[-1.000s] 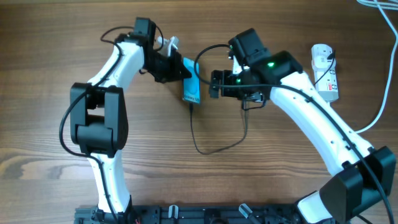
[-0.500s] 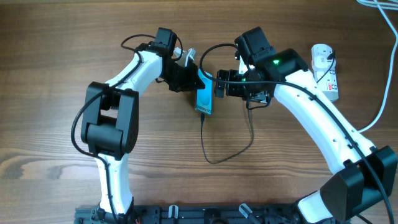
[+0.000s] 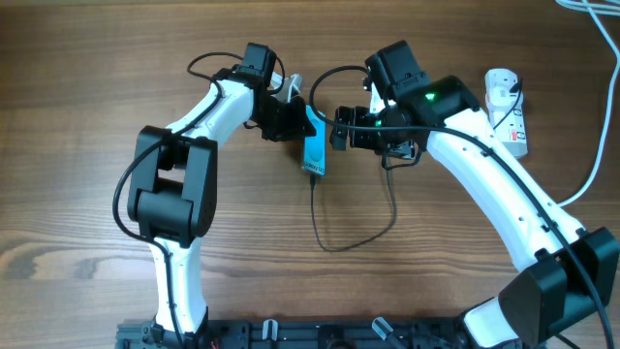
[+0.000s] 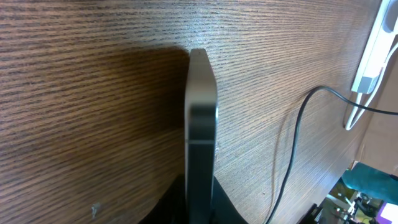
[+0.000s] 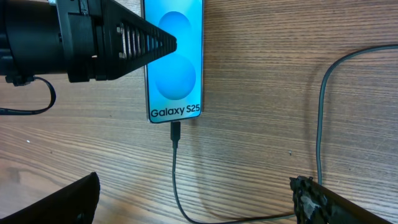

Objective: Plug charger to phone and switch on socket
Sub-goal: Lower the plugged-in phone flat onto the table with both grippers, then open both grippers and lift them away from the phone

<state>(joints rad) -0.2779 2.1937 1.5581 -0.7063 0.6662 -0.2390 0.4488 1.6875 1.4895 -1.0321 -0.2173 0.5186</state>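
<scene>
The phone (image 3: 316, 150) with its teal screen and dark text is held tilted over the wooden table; it also shows in the right wrist view (image 5: 175, 62) and edge-on in the left wrist view (image 4: 201, 124). My left gripper (image 3: 295, 121) is shut on the phone's upper end. The thin black charger cable (image 3: 334, 242) has its plug tip (image 5: 175, 132) in the phone's bottom port and loops down, then right. My right gripper (image 3: 341, 129) is open and empty just right of the phone. The white socket strip (image 3: 508, 112) lies at the far right.
A thicker white cable (image 3: 601, 145) runs along the table's right edge from the socket. A white bracket on the left arm's wrist (image 3: 291, 85) sits above the phone. Bare wood lies in front of both arms.
Since a second ago my left gripper moved the phone to the right with the charger plugged in, and the cable loop shifted right. My right gripper stayed beside it, open.
</scene>
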